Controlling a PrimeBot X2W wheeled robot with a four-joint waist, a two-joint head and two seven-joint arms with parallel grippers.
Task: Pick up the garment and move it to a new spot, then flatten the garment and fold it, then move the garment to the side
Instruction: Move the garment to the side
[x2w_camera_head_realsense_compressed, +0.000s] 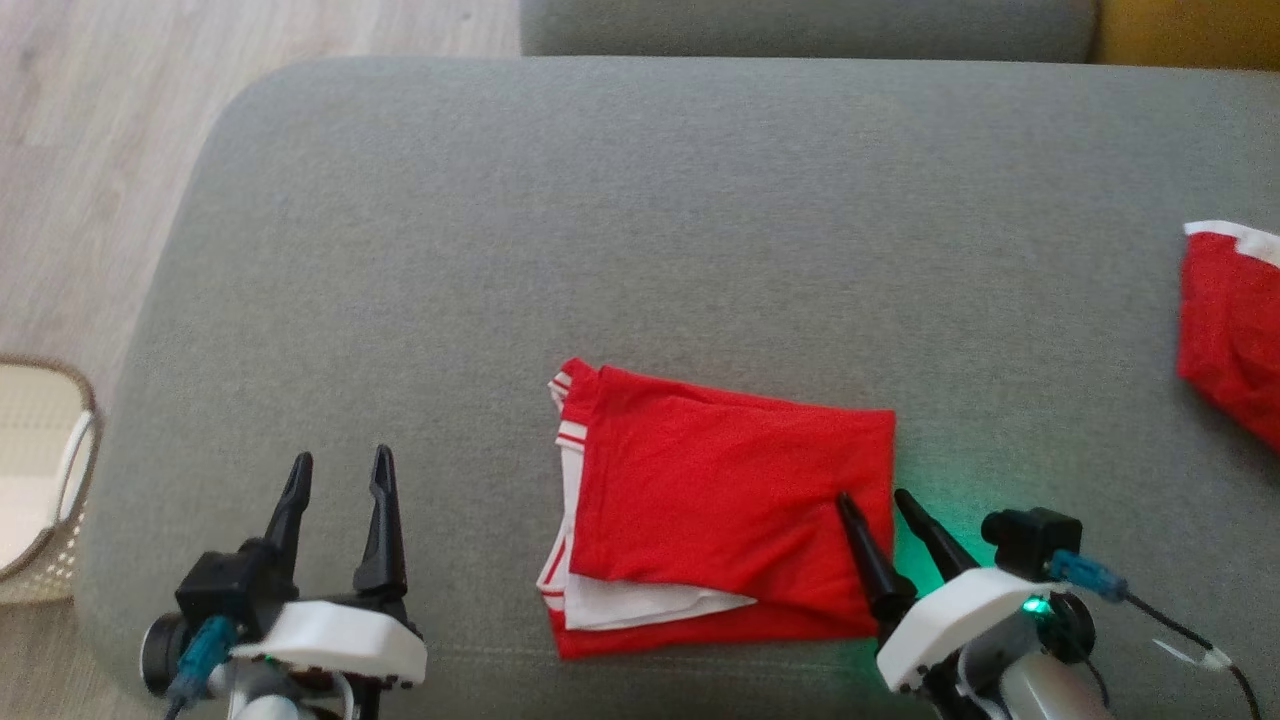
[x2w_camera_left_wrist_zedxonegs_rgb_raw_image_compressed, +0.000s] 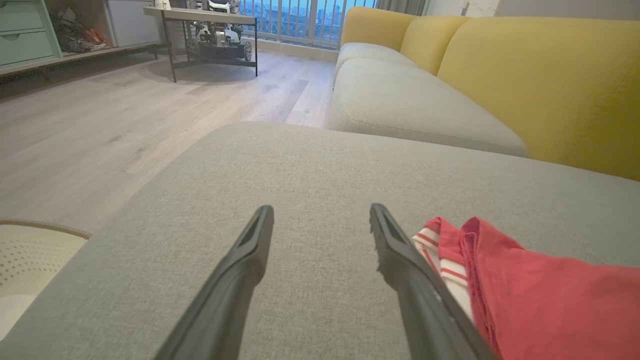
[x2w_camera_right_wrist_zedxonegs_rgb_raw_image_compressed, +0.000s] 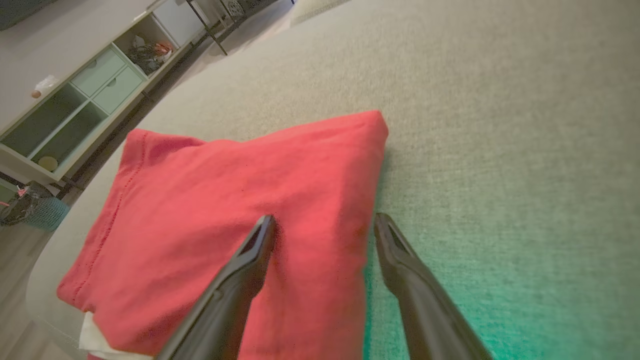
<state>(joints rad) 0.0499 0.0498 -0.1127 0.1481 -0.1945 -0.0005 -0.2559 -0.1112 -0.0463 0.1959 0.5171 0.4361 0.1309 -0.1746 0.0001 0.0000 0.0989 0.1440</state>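
- Garment (x2w_camera_head_realsense_compressed: 720, 510): red, with white striped trim along its left edge. It lies folded into a compact rectangle on the near middle of the cushion (x2w_camera_head_realsense_compressed: 600, 250), with a white layer showing between the folds at the near-left corner. We judge the flattening and folding done, and the move to the side not yet made.
- Right gripper (x2w_camera_head_realsense_compressed: 871, 495): jaws apart, holding nothing. It straddles the garment's right edge by the near corner, one finger over the red cloth and the other over bare cushion just beside it. We cannot tell whether the tips touch the cloth. We read this placement as suited to pinching the stacked layers at that edge, so that the fold travels as one piece.
- Left gripper (x2w_camera_head_realsense_compressed: 340, 455): jaws wide apart and empty, hovering over bare cushion to the garment's left, apart from the trim. We judge it placed clear so as not to disturb the fold.
- Cushion: grey, broad and flat, with free room on every side of the garment, so a slide may serve as well as a lift.
- Second red cloth (x2w_camera_head_realsense_compressed: 1230, 320): at the cushion's far right, well apart from the garment. A move rightward should stop short of it.
- Basket (x2w_camera_head_realsense_compressed: 50, 480): pale, on the floor (x2w_camera_head_realsense_compressed: 100, 150) off the cushion's left end.
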